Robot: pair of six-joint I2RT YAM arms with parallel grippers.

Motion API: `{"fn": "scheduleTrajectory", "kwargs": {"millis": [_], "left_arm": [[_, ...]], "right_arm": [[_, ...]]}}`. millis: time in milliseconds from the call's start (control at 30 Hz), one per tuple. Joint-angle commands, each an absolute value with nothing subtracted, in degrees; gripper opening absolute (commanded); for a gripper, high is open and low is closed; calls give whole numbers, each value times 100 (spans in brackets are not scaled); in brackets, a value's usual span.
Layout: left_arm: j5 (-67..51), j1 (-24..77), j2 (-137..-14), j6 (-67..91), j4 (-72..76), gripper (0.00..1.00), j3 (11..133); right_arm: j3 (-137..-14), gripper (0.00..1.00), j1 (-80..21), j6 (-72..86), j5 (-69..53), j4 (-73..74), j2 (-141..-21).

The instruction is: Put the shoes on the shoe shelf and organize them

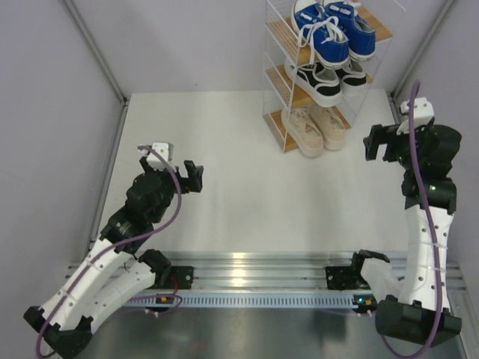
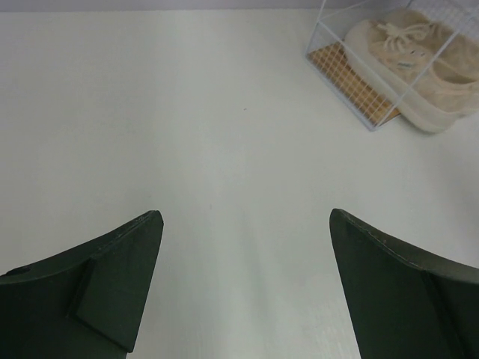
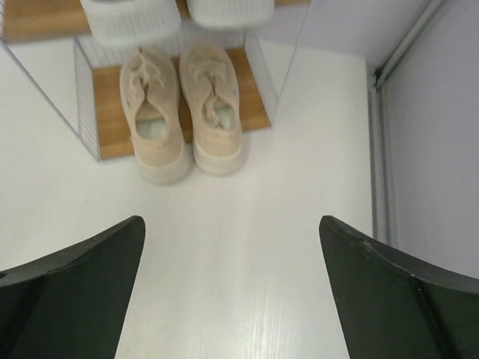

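The white wire shoe shelf (image 1: pixel 275 82) stands at the back right with three wooden tiers. Two blue sneakers (image 1: pixel 329 30) sit on the top tier, two black sneakers (image 1: pixel 329 78) on the middle tier and two beige sneakers (image 1: pixel 318 129) on the bottom tier, heels sticking out over the front. The beige pair also shows in the left wrist view (image 2: pixel 415 63) and the right wrist view (image 3: pixel 183 112). My left gripper (image 1: pixel 193 176) is open and empty over the table at the left. My right gripper (image 1: pixel 380 142) is open and empty to the right of the shelf.
The white table (image 1: pixel 224 187) is closed in by grey walls with metal corner posts (image 1: pixel 97 52). A metal rail (image 1: pixel 254 280) with the arm bases runs along the near edge. The right wall (image 3: pixel 441 134) is close to my right gripper.
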State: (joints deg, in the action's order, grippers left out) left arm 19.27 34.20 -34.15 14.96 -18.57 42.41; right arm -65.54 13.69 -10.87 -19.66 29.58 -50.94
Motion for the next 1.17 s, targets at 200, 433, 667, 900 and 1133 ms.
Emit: {"fn": "scheduleTrajectory", "kwargs": {"millis": [200,433,667,900,1133], "left_arm": [[2663,3393,-4008,553,-2101,98,4000],[2663,3393,-3656,501,-1819,98,3533],[2611,3393,-3472,475,-1775,98,3481],[2373,3393,-3489,492,-1767,98,3498],[2496,3401,-3428,510,-1775,98,3481]], "right_arm": [[-4677,99,1652,-414,-1267,2163,-4387],[-4447,99,1801,228,378,1872,-4237],[-4412,100,2083,510,562,1776,-4210],[-4333,99,2320,536,519,1705,-4113],[-4272,100,2426,484,501,1600,-4043]]}}
